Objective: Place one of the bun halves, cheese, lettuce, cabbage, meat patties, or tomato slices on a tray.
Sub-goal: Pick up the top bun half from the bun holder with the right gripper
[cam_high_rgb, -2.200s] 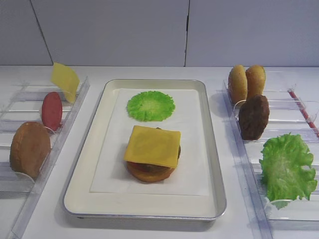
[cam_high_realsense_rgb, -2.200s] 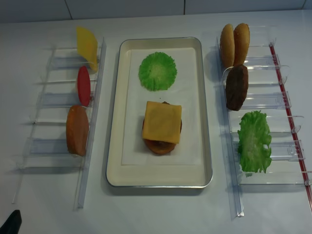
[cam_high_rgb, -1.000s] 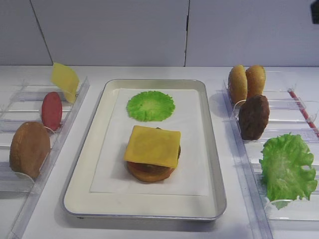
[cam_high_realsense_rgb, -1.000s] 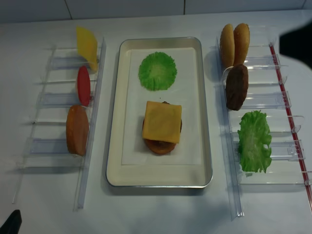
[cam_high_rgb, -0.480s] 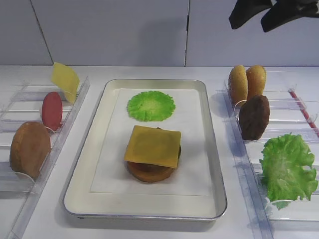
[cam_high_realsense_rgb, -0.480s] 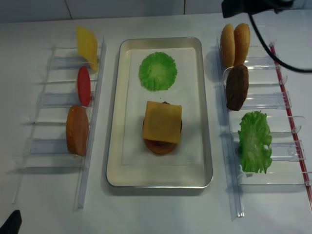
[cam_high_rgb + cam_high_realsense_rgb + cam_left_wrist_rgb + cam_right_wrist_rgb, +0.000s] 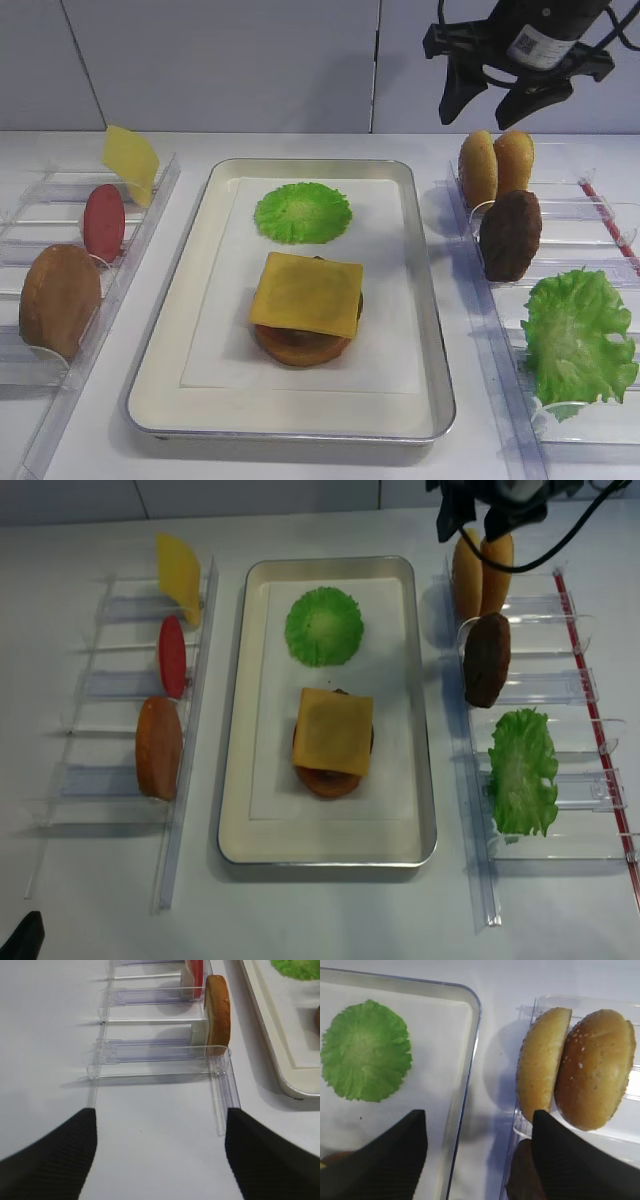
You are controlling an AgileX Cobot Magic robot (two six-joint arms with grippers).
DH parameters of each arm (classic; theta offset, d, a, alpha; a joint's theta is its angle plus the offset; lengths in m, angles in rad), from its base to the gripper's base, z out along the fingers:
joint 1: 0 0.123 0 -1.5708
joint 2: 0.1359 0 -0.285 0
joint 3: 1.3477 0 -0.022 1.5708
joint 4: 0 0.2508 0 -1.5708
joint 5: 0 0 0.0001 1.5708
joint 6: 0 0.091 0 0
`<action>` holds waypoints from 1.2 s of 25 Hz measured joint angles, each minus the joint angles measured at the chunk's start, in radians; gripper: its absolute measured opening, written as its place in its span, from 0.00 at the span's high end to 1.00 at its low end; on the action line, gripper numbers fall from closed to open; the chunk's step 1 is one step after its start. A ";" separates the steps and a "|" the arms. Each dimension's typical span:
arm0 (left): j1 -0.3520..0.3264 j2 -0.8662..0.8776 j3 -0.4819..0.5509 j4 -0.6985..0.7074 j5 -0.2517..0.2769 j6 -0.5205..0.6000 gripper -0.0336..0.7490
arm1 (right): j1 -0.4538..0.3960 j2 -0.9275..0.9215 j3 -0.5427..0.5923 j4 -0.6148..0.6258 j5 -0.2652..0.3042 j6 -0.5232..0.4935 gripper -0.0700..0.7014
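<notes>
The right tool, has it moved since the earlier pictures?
Yes. The right tool has come down from the top edge toward the bun halves in their rack, open and empty.

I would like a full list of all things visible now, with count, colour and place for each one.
tray: one, silver with white paper, centre of the table.
cabbage: one, green, far part of the tray.
stack: one, yellow cheese on top of a brown layer and an orange-brown base, near part of the tray.
cheese slice: one, yellow, far slot of the left rack.
tomato slice: one, red, left rack.
flat disc: one, orange-brown, left rack.
bun halves: two, golden, upright, far slot of the right rack.
meat patty: one, dark brown, right rack.
lettuce: one, green, near slot of the right rack.
racks: two, clear plastic, either side of the tray.
right gripper: black, fingers apart above the buns.
left gripper: black, fingers apart, near the left rack.
</notes>
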 joint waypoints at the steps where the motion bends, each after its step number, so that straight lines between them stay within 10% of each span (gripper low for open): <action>1: 0.000 0.000 0.000 0.000 0.000 0.000 0.28 | 0.000 0.010 0.000 -0.008 -0.012 0.007 0.30; 30: 0.000 0.000 0.000 0.000 0.000 0.000 0.28 | 0.000 0.167 -0.049 -0.138 -0.117 0.107 0.30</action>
